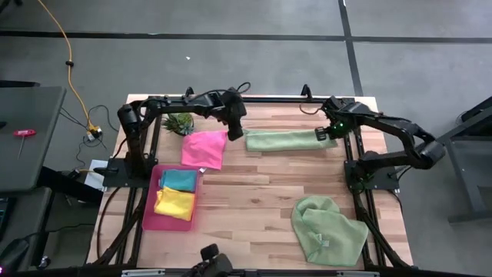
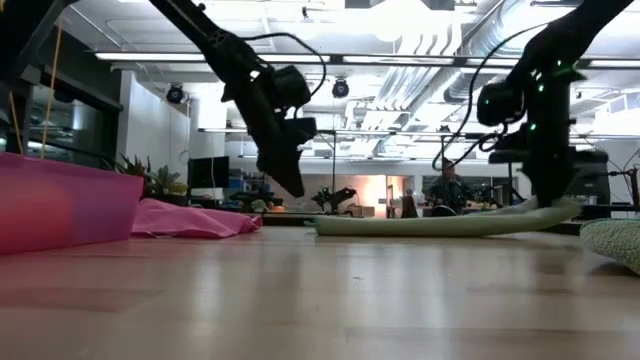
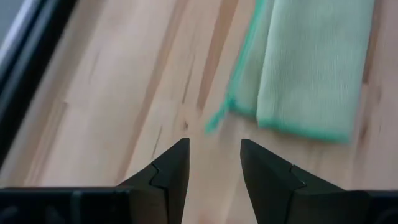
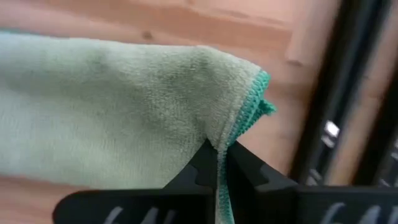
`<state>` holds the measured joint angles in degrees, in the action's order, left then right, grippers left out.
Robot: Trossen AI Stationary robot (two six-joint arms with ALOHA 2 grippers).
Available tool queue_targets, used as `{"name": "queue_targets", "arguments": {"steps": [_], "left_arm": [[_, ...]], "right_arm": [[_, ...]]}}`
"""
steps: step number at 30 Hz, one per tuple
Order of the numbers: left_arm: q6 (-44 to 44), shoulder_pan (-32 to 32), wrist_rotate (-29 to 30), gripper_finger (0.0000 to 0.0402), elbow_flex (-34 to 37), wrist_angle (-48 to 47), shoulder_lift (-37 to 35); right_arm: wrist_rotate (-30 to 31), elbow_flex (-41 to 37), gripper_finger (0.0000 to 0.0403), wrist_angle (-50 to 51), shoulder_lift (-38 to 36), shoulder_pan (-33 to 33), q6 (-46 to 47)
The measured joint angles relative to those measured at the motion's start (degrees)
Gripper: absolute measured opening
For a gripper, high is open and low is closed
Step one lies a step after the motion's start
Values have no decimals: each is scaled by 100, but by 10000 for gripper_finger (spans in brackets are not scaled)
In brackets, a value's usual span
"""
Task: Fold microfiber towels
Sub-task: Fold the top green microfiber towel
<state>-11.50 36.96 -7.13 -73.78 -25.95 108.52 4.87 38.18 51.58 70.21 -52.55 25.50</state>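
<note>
Worktop (image 1: 261,192): pale wood planks, one arm mounted at each side.

Item: pale green towel (image 1: 288,139), folded to a long strip at the far edge. Long axis runs side to side, straight between the two tools.

Right tool (image 1: 321,135): clenched on the strip's right end; the teal-stitched corner is pinched between its fingers (image 4: 205,165).

Left tool (image 1: 234,132): hangs just off the strip's left end, above the wood, jaws parted, nothing between them; the end lies ahead of its fingertips.

Judgement: a fold along the length would carry the pinched right end leftward over the strip toward the left tool. The right arm has the hold.

Also present: pink towel (image 1: 204,148) beside the left tool; second pale green towel (image 1: 328,230), crumpled, near right; teal towel (image 1: 178,180) and yellow towel (image 1: 175,203) in the pink tray (image 1: 151,206).
</note>
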Motion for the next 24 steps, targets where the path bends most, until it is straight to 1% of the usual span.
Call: {"name": "queue_targets", "arguments": {"steps": [3, 5, 7, 10, 11, 13, 16, 18, 24], "left_arm": [[-176, 26, -386, 127, 194, 28, 73], [-195, -67, -544, 112, 391, 184, 73], [-146, -212, -581, 83, 633, 419, 75], [61, -466, -597, 22, 969, 801, 172], [157, -551, -594, 12, 1035, 954, 224], [342, -703, -509, 11, 1115, 1272, 292], [510, -895, -52, 6, 1113, 1555, 414], [623, -942, 107, 2, 1117, 1768, 463], [680, -929, 181, 1, 1117, 2060, 495]], "right_arm": [[59, 162, 2, 251, -151, -9, -5], [-10, 235, 2, 295, -214, -9, 13], [-97, 284, 1, 350, -216, -7, 17], [-135, 383, 1, 356, -220, -7, 78], [-151, 405, 1, 365, -221, -7, 114], [-228, 473, 1, 397, -221, -6, 147], [-417, 548, 1, 434, -228, 43, 165], [-521, 598, 1, 475, -229, 93, 172], [-986, 634, 0, 413, -229, 370, 425]]}}
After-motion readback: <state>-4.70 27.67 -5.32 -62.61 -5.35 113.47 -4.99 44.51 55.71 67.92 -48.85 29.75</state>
